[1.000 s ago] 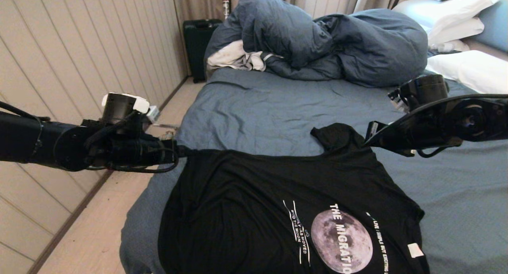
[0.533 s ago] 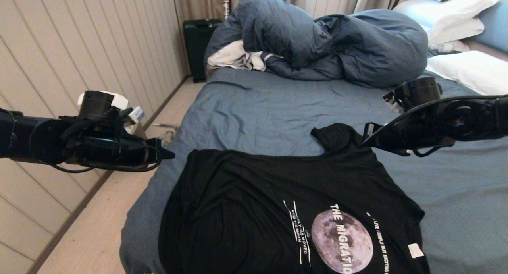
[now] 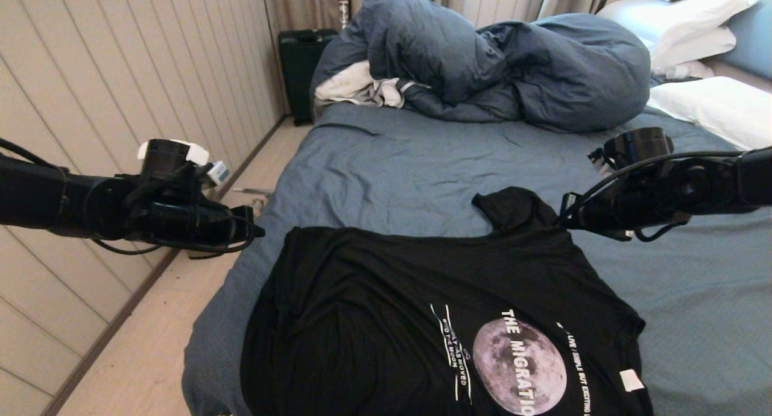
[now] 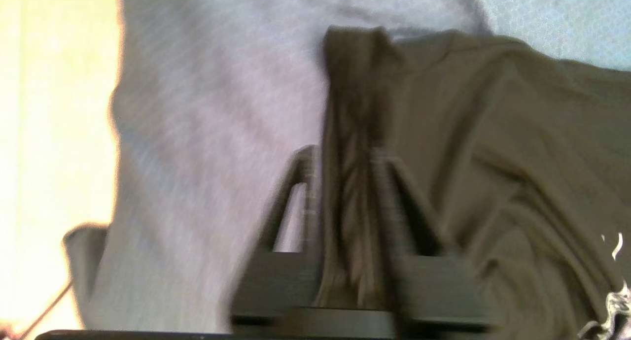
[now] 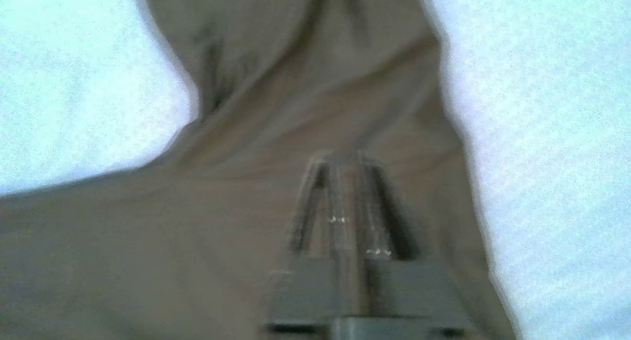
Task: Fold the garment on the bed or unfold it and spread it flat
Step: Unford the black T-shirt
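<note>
Head view: the black thin-fabric moon-print T-shirt (image 3: pixel 446 307) lies spread on the wrinkled slate-blue bed (image 3: pixel 398 163). Left gripper (image 3: pixel 256 230) hangs beside its corner, jaws narrow, nothing held. Right gripper (image 3: pixel 564 220) sits at the sleeve; grip unclear.

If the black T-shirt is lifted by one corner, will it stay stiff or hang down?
The T-shirt probably hangs limp: its thin fabric lies in soft wrinkles on the bed. It likely weighs little and would bunch or drag rather than slide as one piece.
</note>
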Robot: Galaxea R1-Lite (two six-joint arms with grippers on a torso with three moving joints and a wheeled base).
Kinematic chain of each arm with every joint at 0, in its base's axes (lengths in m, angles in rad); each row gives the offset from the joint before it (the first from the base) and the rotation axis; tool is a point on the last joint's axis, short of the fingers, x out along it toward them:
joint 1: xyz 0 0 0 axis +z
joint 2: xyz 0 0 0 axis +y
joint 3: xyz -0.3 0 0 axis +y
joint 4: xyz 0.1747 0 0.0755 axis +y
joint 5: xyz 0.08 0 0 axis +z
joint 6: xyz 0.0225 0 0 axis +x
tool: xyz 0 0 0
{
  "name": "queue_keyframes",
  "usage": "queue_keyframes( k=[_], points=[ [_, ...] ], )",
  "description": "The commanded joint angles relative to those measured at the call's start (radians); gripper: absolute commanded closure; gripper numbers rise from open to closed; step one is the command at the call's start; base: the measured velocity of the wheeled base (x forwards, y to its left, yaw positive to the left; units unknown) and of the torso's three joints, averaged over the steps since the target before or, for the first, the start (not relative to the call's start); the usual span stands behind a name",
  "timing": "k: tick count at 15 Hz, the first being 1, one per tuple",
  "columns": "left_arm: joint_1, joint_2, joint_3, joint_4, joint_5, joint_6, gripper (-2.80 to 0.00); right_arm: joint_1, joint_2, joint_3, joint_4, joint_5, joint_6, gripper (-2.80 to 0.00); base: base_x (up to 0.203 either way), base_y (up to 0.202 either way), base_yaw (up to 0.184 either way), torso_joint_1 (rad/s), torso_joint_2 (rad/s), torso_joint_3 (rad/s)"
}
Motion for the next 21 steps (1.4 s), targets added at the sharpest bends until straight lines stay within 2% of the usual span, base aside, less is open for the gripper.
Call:
queue_keyframes(
  k=[1, 4, 6, 10, 21],
  points=[
    [0.001, 0.067, -0.053, -0.012, -0.003, 0.0, -2.8, -0.027, 0.045, -0.018, 0.0, 0.002, -0.006, -2.8, 0.0, 0.0, 0.0, 0.0, 0.0, 0.0],
    [0.001, 0.171, -0.172, -0.051, 0.002, 0.0, -2.8, -0.038, 0.093, -0.052, -0.009, 0.0, -0.019, -2.8, 0.0, 0.0, 0.0, 0.0, 0.0, 0.0],
    [0.001, 0.213, -0.211, -0.052, 0.003, 0.005, -2.8, -0.043, 0.102, -0.039, -0.017, -0.001, -0.019, -2.8, 0.0, 0.0, 0.0, 0.0, 0.0, 0.0],
    [-0.02, 0.258, -0.207, -0.061, -0.002, 0.082, -2.8, -0.065, 0.117, -0.021, -0.036, -0.001, -0.016, -2.8, 0.0, 0.0, 0.0, 0.0, 0.0, 0.0],
    [-0.102, 0.275, -0.21, -0.075, -0.007, 0.085, -2.8, -0.092, 0.164, -0.021, -0.087, 0.001, -0.017, -2.8, 0.0, 0.0, 0.0, 0.0, 0.0, 0.0]
  ],
)
